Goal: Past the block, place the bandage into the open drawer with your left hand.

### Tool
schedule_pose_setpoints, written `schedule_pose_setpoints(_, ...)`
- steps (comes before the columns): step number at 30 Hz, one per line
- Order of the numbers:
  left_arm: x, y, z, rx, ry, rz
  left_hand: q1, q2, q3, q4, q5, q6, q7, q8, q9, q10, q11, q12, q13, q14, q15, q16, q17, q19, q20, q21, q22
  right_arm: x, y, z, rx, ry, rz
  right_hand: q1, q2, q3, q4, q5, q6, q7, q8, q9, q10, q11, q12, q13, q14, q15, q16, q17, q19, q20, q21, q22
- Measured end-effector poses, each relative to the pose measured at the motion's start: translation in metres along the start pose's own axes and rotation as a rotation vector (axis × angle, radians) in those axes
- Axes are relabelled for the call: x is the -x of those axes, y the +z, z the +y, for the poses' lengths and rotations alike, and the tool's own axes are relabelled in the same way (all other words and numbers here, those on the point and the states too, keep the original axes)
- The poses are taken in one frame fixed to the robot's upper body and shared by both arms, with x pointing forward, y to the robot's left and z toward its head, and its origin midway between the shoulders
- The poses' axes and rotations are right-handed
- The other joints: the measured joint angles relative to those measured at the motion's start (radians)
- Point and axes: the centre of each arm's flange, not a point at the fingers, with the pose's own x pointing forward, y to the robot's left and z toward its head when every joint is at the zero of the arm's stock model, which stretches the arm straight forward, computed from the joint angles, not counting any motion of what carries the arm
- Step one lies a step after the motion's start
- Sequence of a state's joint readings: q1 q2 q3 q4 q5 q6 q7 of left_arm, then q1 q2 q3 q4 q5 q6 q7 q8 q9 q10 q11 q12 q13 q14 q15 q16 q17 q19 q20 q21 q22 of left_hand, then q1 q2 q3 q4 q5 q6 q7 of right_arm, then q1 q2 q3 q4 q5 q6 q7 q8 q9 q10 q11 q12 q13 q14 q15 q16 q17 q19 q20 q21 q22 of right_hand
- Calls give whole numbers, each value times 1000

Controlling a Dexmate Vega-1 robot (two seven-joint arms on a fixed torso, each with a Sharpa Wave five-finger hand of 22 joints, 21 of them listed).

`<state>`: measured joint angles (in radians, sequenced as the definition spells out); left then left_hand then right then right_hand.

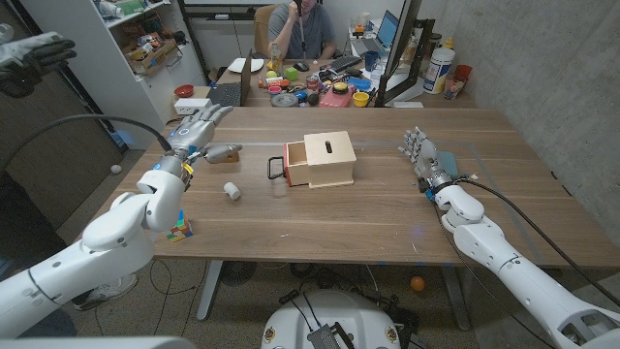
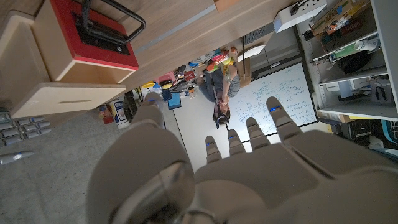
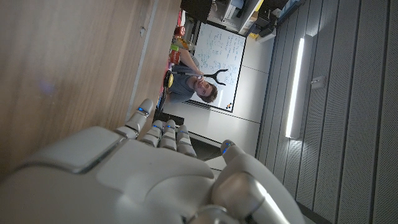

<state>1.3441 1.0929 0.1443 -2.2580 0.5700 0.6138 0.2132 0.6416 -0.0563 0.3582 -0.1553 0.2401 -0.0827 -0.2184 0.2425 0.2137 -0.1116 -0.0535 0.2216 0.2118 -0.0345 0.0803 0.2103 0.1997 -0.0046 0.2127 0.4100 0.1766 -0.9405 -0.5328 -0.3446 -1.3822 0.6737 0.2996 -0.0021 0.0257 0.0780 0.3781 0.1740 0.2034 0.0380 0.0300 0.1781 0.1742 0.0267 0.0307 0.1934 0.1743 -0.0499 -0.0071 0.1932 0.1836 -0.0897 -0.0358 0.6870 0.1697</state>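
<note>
You are at the very start: the bandage [image 1: 232,190], a small white roll, lies untouched on the desk [image 1: 387,208], toward its left edge and about midway between the near and far edges. The wooden box with the open drawer [image 1: 297,166] sits near the middle of the desk, its red front and black handle [image 1: 275,167] pulled out toward the left edge. The colourful block [image 1: 179,229] rests close to the near left corner, beside your left forearm.

Your left robot hand [image 1: 199,129] hangs above the far left part of the desk with nothing in it, fingers apart and stretched toward the far edge; the left wrist view confirms the spread fingers and shows the red drawer front off to the thumb side. It touches neither the bandage nor the drawer.

Your right robot hand [image 1: 423,155] waits near the right side of the desk, well apart from the box, fingers extended and holding nothing. Whether its palm touches the wood is not clear.

Judging from this, your next move is to draw the left robot hand back toward the near edge and lower it over the roll, then pinch it. The roll is small and round, so it may skid away if you nudge it first. After that, carry it clear of the block and over the drawer's open cavity.
</note>
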Motion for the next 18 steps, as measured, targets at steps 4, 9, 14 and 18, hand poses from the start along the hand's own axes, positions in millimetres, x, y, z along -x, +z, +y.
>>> schedule_pose_setpoints(4,-3,2,-5,-14,-41,-6,0,0,-5,5,0,-20,2,-11,0,-19,4,-7,0,-5,-5,-7,0,0,0,-7,0,2,-1,0,-2,-3,0,0,0,0,0,0,2,-2,0,0,0,0,0,0,4,4,0,0,0,0,0,0)
schedule_pose_setpoints(9,-6,5,-11,-21,-83,-16,4,-4,-8,8,0,-36,4,-19,0,-31,9,-9,5,-16,-5,-8,1,0,0,-8,0,4,-1,-1,-4,-6,-1,0,0,0,0,0,2,-2,0,0,0,0,0,0,4,4,0,0,0,0,0,0)
schedule_pose_setpoints(14,-7,6,-18,-25,-134,-19,4,-4,-12,12,-4,-56,1,-27,0,-32,7,-11,5,-15,-5,-8,3,4,-4,-8,0,5,-1,-2,-5,-9,-3,0,0,0,0,0,2,-2,0,0,2,2,0,0,4,4,0,0,0,0,0,0)
schedule_pose_setpoints(18,-8,8,-22,-29,-163,-23,4,-4,-12,12,-4,-62,-2,-27,0,-38,12,-11,5,-15,-5,-8,3,13,-6,-8,0,5,-2,-2,-6,-10,-4,0,0,0,0,0,2,-2,0,0,2,2,0,0,4,4,0,-1,0,0,-8,0)
